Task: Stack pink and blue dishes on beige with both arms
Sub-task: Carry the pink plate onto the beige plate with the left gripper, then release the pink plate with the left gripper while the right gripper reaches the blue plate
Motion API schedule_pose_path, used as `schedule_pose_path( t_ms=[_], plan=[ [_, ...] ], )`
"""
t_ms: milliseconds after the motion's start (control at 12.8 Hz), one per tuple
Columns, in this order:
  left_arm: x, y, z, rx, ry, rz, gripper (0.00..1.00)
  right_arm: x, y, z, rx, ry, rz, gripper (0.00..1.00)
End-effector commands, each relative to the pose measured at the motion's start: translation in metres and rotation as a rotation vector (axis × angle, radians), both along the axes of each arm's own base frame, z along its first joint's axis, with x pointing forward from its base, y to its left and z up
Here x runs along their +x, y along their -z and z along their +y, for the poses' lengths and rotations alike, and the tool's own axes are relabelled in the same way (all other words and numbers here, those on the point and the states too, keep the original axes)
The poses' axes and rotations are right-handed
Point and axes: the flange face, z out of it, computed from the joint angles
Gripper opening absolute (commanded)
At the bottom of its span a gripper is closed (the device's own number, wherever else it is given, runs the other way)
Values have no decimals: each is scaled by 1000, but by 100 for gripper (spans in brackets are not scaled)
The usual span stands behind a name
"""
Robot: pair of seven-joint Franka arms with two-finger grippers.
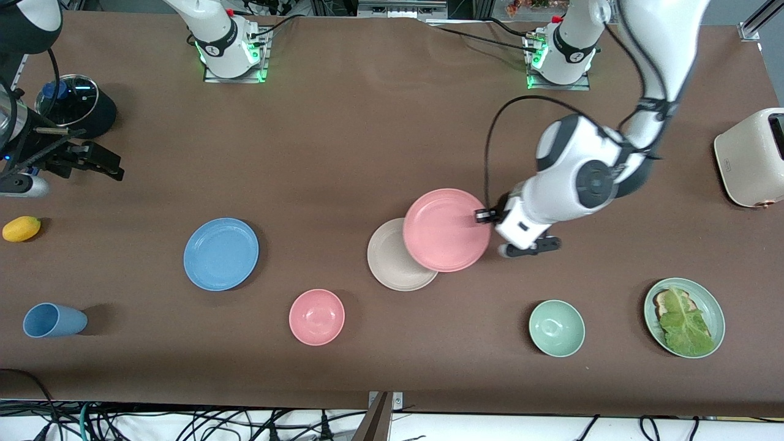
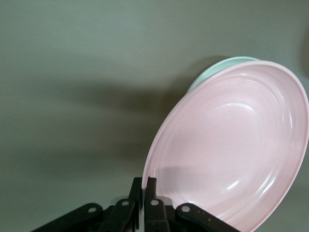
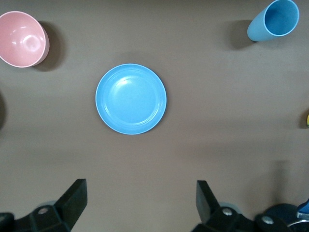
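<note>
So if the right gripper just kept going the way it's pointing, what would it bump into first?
Probably the bare brown table. The open right gripper faces down at it, with the blue plate slightly ahead of its fingers; depth is unclear.

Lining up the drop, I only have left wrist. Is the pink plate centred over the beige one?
Observer: No. The pink plate, held by its rim in the left gripper, covers only part of the beige plate, offset toward the left arm's end.
Operator: Where's blue?
Observer: The blue plate lies flat on the table toward the right arm's end, nothing touching it.
Operator: Right arm?
Observer: The right gripper is up at its end of the table, fingers open, not over the blue plate.
</note>
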Motion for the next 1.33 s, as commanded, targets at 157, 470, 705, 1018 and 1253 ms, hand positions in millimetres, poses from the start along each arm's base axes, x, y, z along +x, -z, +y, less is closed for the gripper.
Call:
schedule_pose_path(
  t_ms=[157, 470, 705, 1018, 1253],
  plan=[
    [31, 76, -63, 23, -132, -16, 0, 14, 31, 1, 7, 0, 51, 100],
    [37, 87, -59, 50, -132, -22, 100, 18, 39, -2, 14, 5, 63, 100],
    [56, 59, -17, 63, -130, -13, 100, 22, 53, 0, 14, 3, 85, 100],
    [72, 28, 39, 72, -59, 10, 100, 36, 106, 4, -6, -1, 169, 100],
    [83, 23, 112, 75, 0, 56, 100, 38, 115, 0, -8, -6, 185, 100]
  ],
)
